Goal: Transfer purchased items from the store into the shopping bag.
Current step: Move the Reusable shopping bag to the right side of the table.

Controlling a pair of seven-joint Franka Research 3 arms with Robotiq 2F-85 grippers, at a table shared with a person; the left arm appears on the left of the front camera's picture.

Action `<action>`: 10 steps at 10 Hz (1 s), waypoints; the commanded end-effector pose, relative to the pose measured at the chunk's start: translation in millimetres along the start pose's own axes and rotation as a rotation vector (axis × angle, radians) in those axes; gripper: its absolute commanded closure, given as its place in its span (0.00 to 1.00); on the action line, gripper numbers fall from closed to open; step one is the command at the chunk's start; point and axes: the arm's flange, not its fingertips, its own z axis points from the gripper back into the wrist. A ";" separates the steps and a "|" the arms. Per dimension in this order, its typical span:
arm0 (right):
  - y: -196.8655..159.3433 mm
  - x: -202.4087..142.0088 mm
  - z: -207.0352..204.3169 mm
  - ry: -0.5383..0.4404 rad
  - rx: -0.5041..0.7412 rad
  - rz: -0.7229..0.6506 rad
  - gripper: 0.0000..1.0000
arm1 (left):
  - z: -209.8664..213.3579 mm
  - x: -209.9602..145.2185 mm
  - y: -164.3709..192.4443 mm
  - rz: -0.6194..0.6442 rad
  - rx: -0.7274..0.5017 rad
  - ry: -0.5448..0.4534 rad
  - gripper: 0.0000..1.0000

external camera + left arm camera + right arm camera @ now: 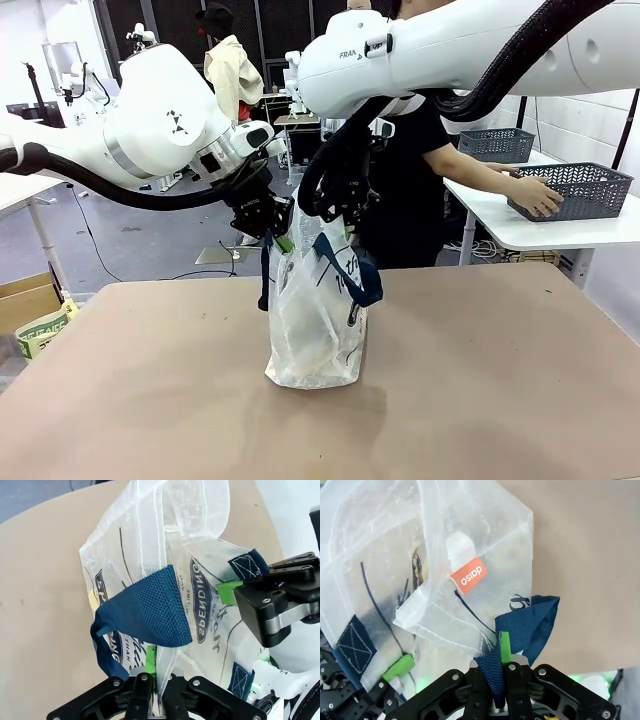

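So, the shopping bag (318, 330) stands upright mid-table, base apparently resting on the brown table (500, 400), top pulled up between both arms. The left gripper (157, 667) is clamped tight on the bag's plastic rim, just beside a folded navy strap (145, 610). The right gripper (499, 655) is pinched closed on the other navy strap, green pad against the webbing. Judgement: the two grips on opposite sides are there to hold the mouth up and spread it so goods can drop in. The mouth looks only partly spread, and the plastic folds inward between the grippers.

The orange tag (469, 576) is the bag's own label; pale shapes show through the film; I cannot tell which items they are.

The store basket (580, 190) sits well apart on a white side table (540, 232) at far right, with the person's hand (545, 197) on its near wall. A second basket (497, 145) is behind it.

Room: the table around the bag is bare on all sides. Access from above is tight, since both wrists crowd the opening, so a hand coming from the far right probably has the best way in. The bag is well away from every table edge.
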 end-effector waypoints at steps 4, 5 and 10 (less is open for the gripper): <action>0.4 0.0 0.1 -0.001 0.000 0.005 1.00 | -1.3 1.1 -2.4 -0.035 -0.009 -0.001 1.00; 1.7 0.9 0.0 0.001 0.005 -0.027 1.00 | -1.4 2.3 -6.5 -0.041 -0.014 0.000 1.00; 6.8 3.2 -6.0 -0.006 0.046 -0.043 1.00 | -10.4 9.0 -20.0 0.000 -0.032 0.000 1.00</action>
